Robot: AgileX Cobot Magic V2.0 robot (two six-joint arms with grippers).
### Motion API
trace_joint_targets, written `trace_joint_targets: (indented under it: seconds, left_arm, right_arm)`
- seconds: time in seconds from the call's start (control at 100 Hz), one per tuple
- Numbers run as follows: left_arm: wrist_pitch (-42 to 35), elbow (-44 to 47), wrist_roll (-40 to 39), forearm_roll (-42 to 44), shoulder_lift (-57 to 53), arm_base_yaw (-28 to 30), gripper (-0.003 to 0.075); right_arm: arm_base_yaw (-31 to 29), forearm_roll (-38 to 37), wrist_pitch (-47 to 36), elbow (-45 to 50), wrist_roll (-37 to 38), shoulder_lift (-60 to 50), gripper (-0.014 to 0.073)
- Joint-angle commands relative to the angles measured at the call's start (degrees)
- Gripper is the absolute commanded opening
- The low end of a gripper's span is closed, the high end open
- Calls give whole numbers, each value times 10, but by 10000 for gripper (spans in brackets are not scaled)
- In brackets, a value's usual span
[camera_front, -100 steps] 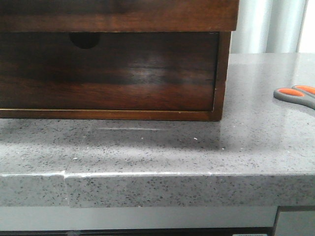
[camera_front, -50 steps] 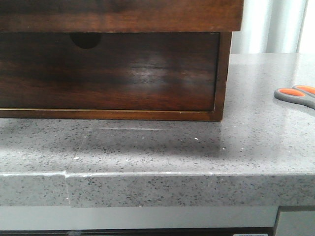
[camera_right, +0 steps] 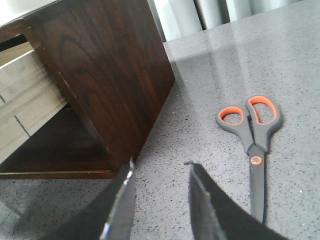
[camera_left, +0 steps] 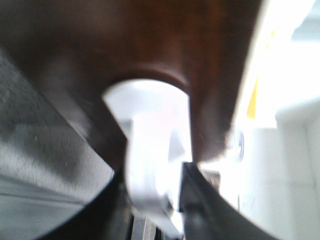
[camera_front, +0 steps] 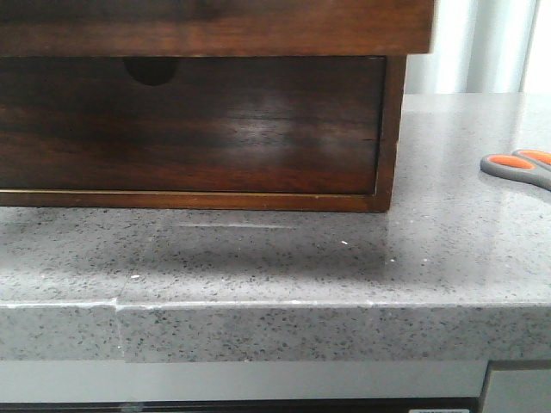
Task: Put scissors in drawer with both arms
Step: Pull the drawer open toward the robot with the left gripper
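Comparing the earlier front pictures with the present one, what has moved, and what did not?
The upper drawer has slid slightly further out: its right corner extends more to the right in the front view. The scissors, the lower drawer front and the countertop are unchanged. No gripper holds the scissors.

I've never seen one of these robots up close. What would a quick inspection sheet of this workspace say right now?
Surface: grey speckled stone countertop, bare in front of the box.
Job's things: grey-handled scissors with orange-lined loops lying flat, closed, untouched, beside the dark brown wooden drawer box; upper drawer juts forward of the lower front.
Clutter: nothing seen.
Grippers: right gripper open, empty, above the counter near the scissors; left gripper at a pale cutout in dark wood, blurred.
Cables: nothing seen.
Surroundings: pale curtain behind.
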Motion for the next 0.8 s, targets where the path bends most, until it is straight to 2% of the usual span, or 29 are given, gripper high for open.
trace_joint_targets:
  seconds: [0.0, 0.09, 0.16, 0.37, 0.58, 0.79]
  left_arm:
    - [-5, -33, 16, -25, -9, -4, 368]
    - [-12, -33, 16, -25, -9, -4, 472]
    - [-20, -33, 16, -22, -9, -4, 497]
    - [-25, -33, 16, -18, -9, -4, 497]
    - [-16, -33, -22, 33, -9, -4, 497]
    - [1, -33, -23, 53, -9, -4, 497]
  right_arm:
    - [1, 15, -25, -20, -4, 10, 222]
    - [1, 15, -25, -20, -4, 10, 222]
    - [1, 15, -25, -20, -4, 10, 222]
    - [1, 15, -25, -20, -4, 10, 222]
    - [1, 15, -25, -20, -4, 10, 222]
    - [1, 15, -25, -20, -4, 10, 222]
